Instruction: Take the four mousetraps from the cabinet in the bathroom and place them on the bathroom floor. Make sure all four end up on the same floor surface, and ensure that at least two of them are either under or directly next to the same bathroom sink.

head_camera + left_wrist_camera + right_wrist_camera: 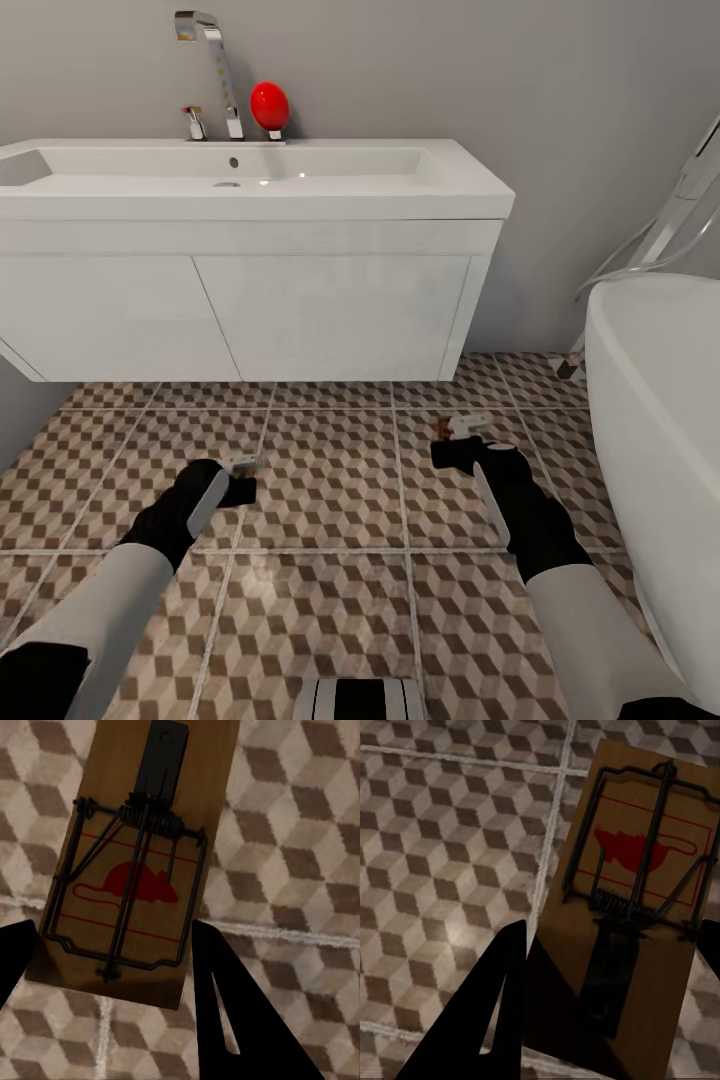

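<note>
1. The bathroom floor (330, 470) shows a cube pattern of brown, beige and cream, crossed by pale grout lines.
2. The bathroom sink (250, 175) is plain white, and the drawer unit (240, 315) under it is white too (faintly grained).
3. The tap (215, 60) is shiny chrome.
4. A glossy red egg-shaped object (269, 105) stands out against the grey wall (500, 80).
5. The bathtub (660, 400) is white.
6. The left mousetrap (139, 862) is a brown wooden board with dark metal wire, a black plate and a red mouse print framed by thin red lines.
7. The right mousetrap (637, 907) has the same brown, black and red scheme.
8. Both arms wear black sleeves above white segments.
</note>
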